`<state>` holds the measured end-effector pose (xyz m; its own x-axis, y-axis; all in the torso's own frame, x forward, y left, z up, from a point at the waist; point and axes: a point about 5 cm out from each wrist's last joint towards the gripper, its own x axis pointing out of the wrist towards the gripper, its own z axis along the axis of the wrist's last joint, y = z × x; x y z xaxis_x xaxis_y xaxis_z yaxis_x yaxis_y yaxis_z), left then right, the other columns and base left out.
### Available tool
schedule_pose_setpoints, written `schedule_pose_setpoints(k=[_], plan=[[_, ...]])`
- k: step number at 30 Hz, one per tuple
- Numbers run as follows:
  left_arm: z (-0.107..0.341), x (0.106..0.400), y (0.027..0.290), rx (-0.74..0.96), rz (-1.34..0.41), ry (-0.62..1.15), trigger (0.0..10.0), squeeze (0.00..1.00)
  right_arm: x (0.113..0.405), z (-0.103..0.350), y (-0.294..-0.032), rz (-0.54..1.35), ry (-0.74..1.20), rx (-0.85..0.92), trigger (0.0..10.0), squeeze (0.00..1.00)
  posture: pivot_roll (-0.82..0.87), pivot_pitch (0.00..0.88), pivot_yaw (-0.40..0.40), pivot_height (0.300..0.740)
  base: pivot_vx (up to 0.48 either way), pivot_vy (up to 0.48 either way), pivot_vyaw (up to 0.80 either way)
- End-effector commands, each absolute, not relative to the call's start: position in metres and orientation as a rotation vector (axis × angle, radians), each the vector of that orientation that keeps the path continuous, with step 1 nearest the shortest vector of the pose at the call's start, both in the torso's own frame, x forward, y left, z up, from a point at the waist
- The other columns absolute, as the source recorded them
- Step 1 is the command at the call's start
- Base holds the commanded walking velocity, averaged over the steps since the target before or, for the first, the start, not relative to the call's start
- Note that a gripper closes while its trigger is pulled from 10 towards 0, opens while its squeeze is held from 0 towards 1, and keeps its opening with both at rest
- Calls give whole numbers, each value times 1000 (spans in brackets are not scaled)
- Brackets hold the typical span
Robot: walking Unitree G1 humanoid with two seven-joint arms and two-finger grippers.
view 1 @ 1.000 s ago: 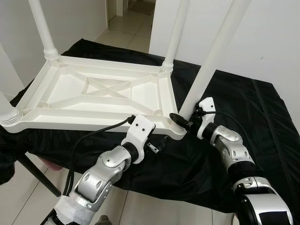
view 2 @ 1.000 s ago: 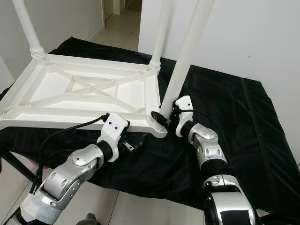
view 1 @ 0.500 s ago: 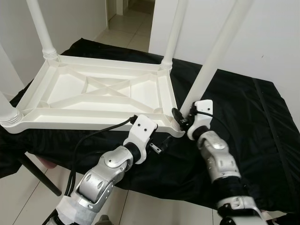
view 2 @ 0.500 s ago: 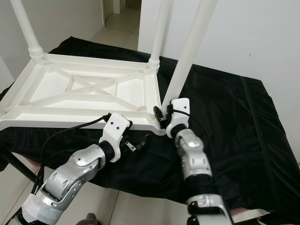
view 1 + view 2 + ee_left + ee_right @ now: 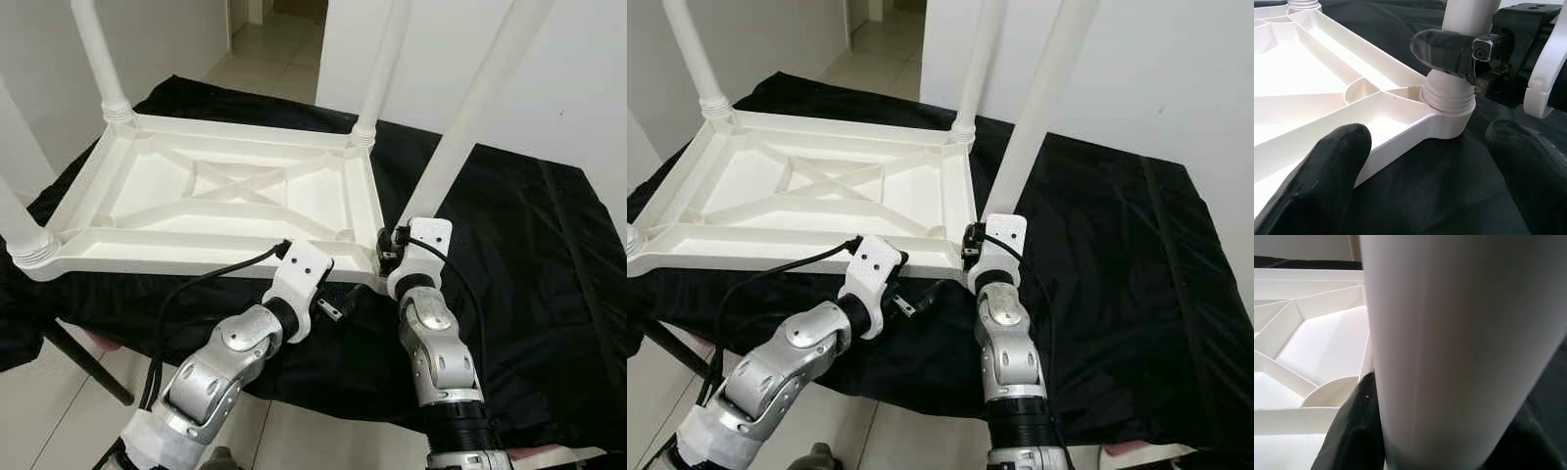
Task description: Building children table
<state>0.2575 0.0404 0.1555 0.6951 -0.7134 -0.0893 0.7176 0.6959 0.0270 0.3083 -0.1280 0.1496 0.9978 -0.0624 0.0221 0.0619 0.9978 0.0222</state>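
Right gripper (image 5: 1469, 54) (fingers closed) grips table leg (image 5: 468, 122).

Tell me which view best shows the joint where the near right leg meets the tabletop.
The left wrist view: the leg sits in its threaded socket, the right tool around it. The eye views show it small, and the right wrist view mostly leg.

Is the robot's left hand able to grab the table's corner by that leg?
Probably yes. The left gripper is open, its fingers either side of the corner socket of the table top. Nothing lies between; the right gripper already clamps the leg above.
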Motion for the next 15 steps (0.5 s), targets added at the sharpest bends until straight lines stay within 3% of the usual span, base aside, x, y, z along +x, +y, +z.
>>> schedule_pose_setpoints(k=[1, 2, 10, 13, 14, 15], plan=[[153, 253, 34, 61, -895, 93, 10000, 0, 305, 144, -138, -128, 23, -19, 10000, 0, 153, 61, -89, 740, 0, 0, 0], [153, 253, 34, 60, -894, 93, 10000, 0, 305, 144, -136, -111, 20, -17, 10000, 1000, 155, 59, -91, 740, 0, 0, 0], [153, 253, 35, 58, -892, 94, 10000, 0, 311, 148, -139, -41, -8, 27, 10000, 1000, 157, 54, -95, 740, 0, 0, 0], [153, 251, 36, 64, -900, 95, 10000, 0, 321, 149, -153, 105, -14, 6, 10000, 1000, 160, 44, -97, 740, 0, 0, 0], [153, 251, 36, 67, -902, 94, 10000, 0, 322, 147, -153, 198, -6, -16, 10000, 0, 161, 41, -97, 740, 0, 0, 0], [153, 250, 37, 69, -903, 95, 10000, 0, 322, 144, -154, 264, 5, -34, 10000, 0, 161, 41, -97, 740, 0, 0, 0]])
